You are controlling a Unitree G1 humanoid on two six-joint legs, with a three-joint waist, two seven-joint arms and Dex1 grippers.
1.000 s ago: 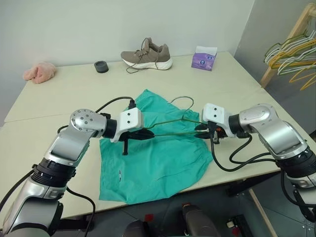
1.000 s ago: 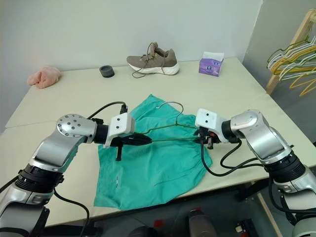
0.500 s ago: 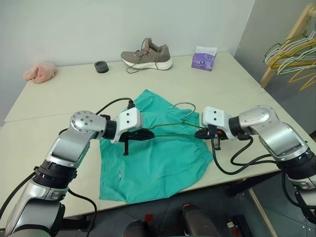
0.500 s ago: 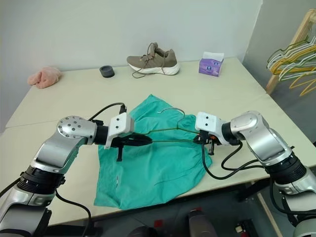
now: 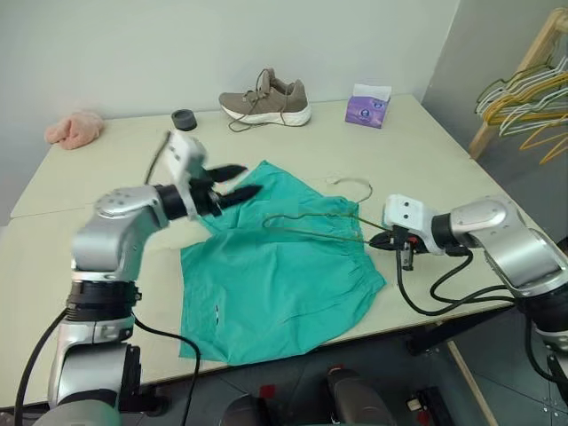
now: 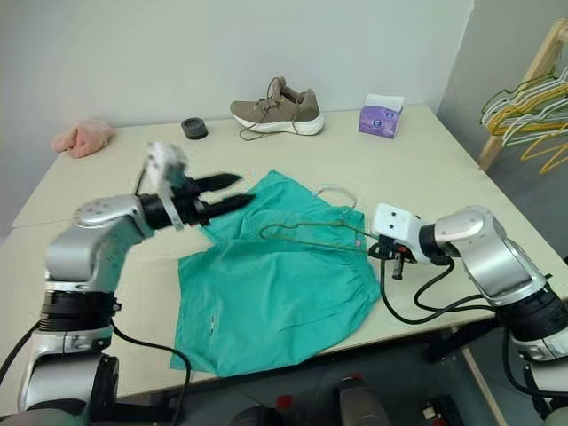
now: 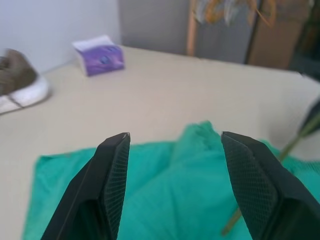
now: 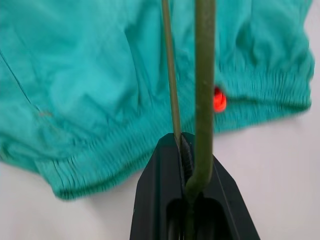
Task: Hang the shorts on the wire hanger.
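Since the earlier frames the left hand (image 5: 238, 180) has let go of the wire hanger (image 5: 306, 225), swung up and away toward the far left corner of the shorts (image 5: 275, 275), and spread its fingers; it now hovers wide open and empty above that corner. The right hand (image 5: 377, 240) has drawn a little to the right and stays clamped shut on the hanger's end bend, the wire pinched between its fingers in the right wrist view.

From that grip the hanger runs leftward, low over the shorts, its long axis across the bench (image 5: 106, 160); its free end stops short of the left hand, with a clear gap between them, and its hook (image 5: 351, 184) curls toward the far side.

The shorts lie flat on the bench beneath the hanger, the gathered waistband toward the right hand, the legs toward the left. The left hand is the nearer one to the cloth's free edge, so lifting fabric onto the wire probably falls to it.
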